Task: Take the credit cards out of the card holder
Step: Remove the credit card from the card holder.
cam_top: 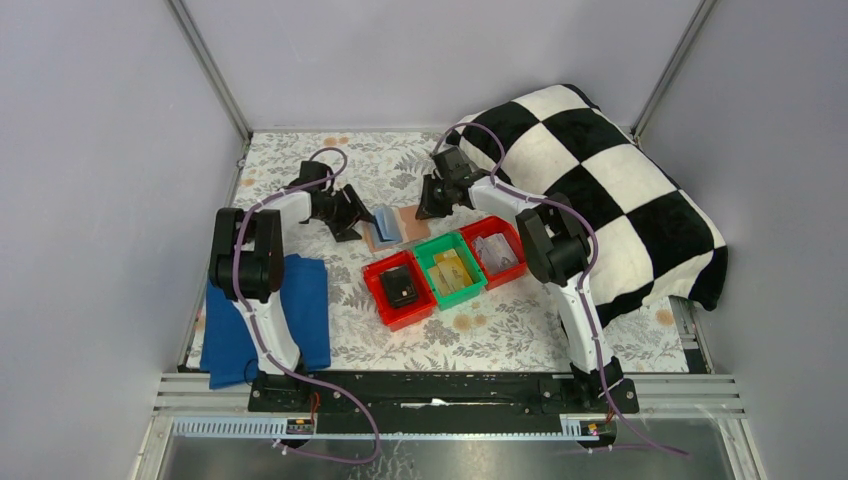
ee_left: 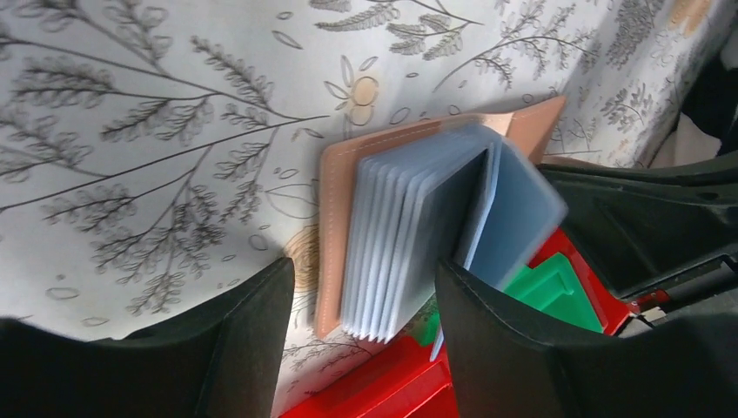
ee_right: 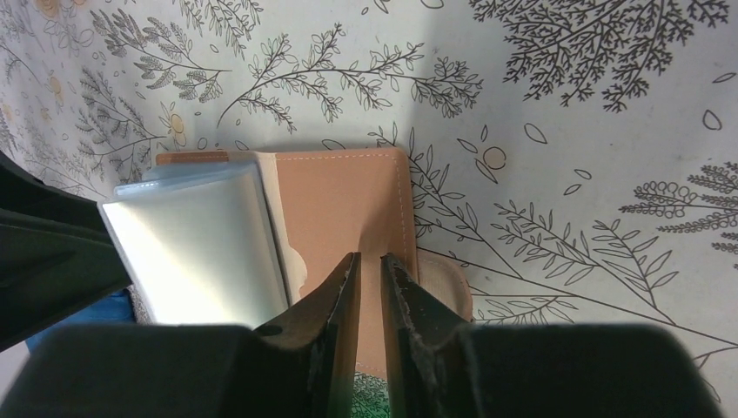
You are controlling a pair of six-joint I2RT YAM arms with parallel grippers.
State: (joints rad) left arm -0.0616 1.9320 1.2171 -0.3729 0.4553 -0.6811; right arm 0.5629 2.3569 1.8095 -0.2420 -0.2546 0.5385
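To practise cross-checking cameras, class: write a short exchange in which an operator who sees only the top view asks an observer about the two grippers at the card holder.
Operator: From above I can't see the left jaws. Do they have the cards?
Observer: Not yet. The left gripper is open, with one finger on each side of the fanned cards.
Operator: What is the right one doing?
Observer: The right gripper has its jaws nearly together, with the tips over the pink cover of the holder. I cannot tell whether it is pinching the cover.
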